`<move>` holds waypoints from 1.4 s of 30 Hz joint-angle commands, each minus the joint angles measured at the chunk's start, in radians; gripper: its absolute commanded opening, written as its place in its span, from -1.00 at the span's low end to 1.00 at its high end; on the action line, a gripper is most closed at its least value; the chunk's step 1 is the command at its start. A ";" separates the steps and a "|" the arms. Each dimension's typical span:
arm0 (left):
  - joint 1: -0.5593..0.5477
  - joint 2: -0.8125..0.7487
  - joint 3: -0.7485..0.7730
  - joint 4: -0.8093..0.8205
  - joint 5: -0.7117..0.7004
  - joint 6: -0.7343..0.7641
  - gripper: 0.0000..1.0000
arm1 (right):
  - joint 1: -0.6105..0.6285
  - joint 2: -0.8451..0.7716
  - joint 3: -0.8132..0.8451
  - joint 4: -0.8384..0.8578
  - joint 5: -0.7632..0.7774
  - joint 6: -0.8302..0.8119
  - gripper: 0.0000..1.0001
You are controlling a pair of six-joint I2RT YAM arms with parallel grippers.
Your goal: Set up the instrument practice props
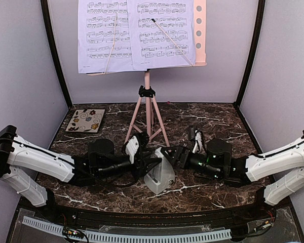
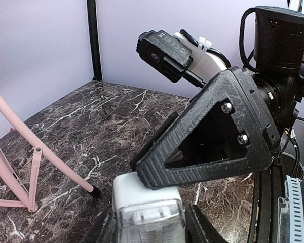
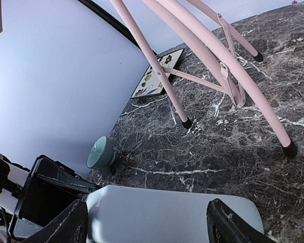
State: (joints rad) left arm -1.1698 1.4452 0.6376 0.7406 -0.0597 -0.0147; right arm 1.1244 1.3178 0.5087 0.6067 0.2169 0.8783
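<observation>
The pink music stand (image 1: 148, 109) stands at the back on its tripod legs, with two sheet-music pages (image 1: 104, 35) (image 1: 159, 33) on its tray. The white-grey metronome (image 1: 159, 177) stands on the marble in front of it. My left gripper (image 1: 148, 164) is shut on the metronome (image 2: 148, 212), one finger on each side. My right gripper (image 1: 168, 154) is spread wide over the metronome's plain white face (image 3: 167, 212). One of its fingers (image 2: 207, 136) touches the metronome's top edge.
A floral coaster (image 1: 85, 120) lies at the back left. A small pale green bowl (image 3: 101, 152) sits near the left wall. The stand's legs (image 3: 213, 55) spread just behind the metronome. Booth walls close in the sides and the back.
</observation>
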 commanded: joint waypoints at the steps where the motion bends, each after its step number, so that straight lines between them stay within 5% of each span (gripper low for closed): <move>1: -0.027 -0.050 -0.028 0.040 0.080 0.050 -0.55 | -0.022 0.040 -0.085 -0.289 0.111 -0.010 0.60; 15: -0.027 -0.160 -0.106 0.039 0.031 0.000 -0.61 | -0.021 0.058 -0.071 -0.278 0.097 -0.022 0.59; 22: 0.015 -0.297 -0.099 -0.186 -0.041 -0.111 -0.64 | -0.021 0.079 -0.033 -0.263 0.049 -0.058 0.63; 32: 0.285 -0.474 0.012 -0.825 -0.096 -0.284 -0.70 | -0.020 0.034 -0.003 -0.269 0.023 -0.103 0.70; 42: 0.626 -0.227 0.197 -1.136 0.062 -0.247 -0.63 | -0.020 0.019 0.011 -0.288 0.016 -0.109 0.72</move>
State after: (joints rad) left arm -0.6399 1.1095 0.7555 -0.2295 -0.0883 -0.2825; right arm 1.1126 1.3087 0.5465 0.5392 0.2264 0.8131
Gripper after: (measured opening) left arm 0.424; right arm 0.861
